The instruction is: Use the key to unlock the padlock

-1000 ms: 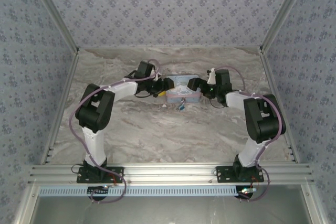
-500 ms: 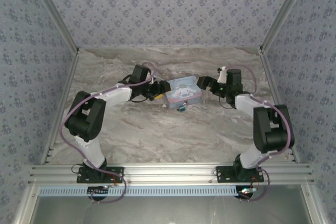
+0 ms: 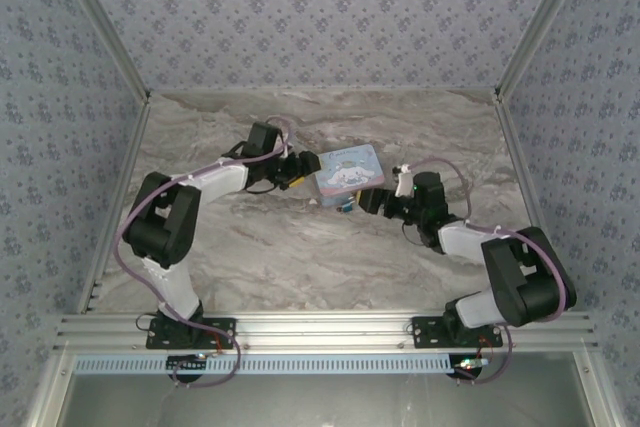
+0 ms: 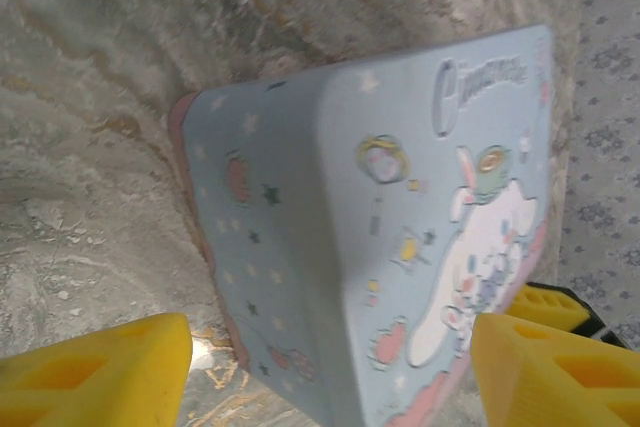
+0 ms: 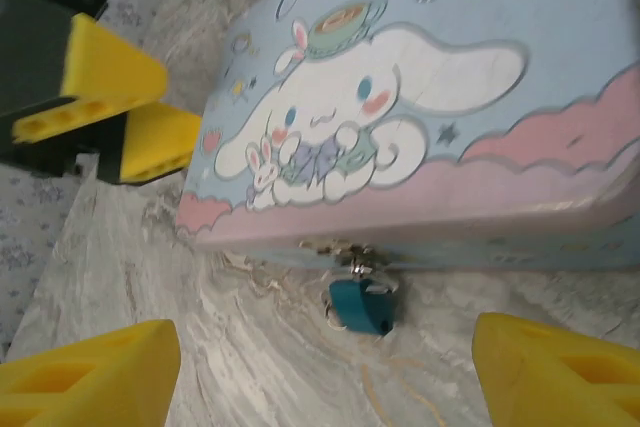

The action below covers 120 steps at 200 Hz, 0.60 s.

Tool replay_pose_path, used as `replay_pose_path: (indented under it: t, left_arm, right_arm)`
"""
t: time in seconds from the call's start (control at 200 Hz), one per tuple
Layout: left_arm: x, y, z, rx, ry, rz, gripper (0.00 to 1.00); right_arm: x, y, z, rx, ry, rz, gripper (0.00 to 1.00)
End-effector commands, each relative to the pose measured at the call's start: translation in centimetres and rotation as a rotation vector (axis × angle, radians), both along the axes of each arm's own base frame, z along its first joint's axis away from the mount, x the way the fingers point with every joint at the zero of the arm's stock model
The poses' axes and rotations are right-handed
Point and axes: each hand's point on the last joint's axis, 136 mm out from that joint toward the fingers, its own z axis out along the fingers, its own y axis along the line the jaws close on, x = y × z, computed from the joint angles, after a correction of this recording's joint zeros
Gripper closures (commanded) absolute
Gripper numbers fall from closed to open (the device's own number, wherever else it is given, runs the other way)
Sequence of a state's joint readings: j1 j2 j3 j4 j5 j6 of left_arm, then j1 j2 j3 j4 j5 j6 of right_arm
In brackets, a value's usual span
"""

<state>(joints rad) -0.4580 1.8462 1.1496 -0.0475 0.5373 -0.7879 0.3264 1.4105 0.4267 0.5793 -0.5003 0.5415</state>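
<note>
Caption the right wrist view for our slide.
Teal padlock hangs from the cartoon tin, right gripper open before it.

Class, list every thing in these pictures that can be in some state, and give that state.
Tin: lid shut, lying flat.
Padlock: hanging from the tin's clasp, shackle apparently closed.
Left gripper: open, at the tin's end.
Right gripper: open, facing the padlock, not touching it.
</note>
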Motion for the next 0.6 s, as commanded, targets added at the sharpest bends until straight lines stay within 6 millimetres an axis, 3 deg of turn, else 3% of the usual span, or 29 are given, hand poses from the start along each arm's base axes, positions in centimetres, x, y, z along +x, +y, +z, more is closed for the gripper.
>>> replay_pose_path:
  t: [0.0,0.22,0.595]
  left_arm:
    - [1.0,-1.3,0.7,-0.051,-0.008,-0.018,0.27]
    - [0.9,-2.1,-0.5,-0.056,0.021,-0.032,0.27]
    - [-0.1,-2.2,-3.0,-0.032,0.073,-0.034,0.27]
  right_arm:
    - [0.7,0.6,0.8,0.014,-0.073,-0.023,0.23]
    - [1.0,2.4,-0.8,0.019,-0.047,0.009,0.27]
    - [1.7,3.3,-2.9,0.004,-0.032,0.008,0.32]
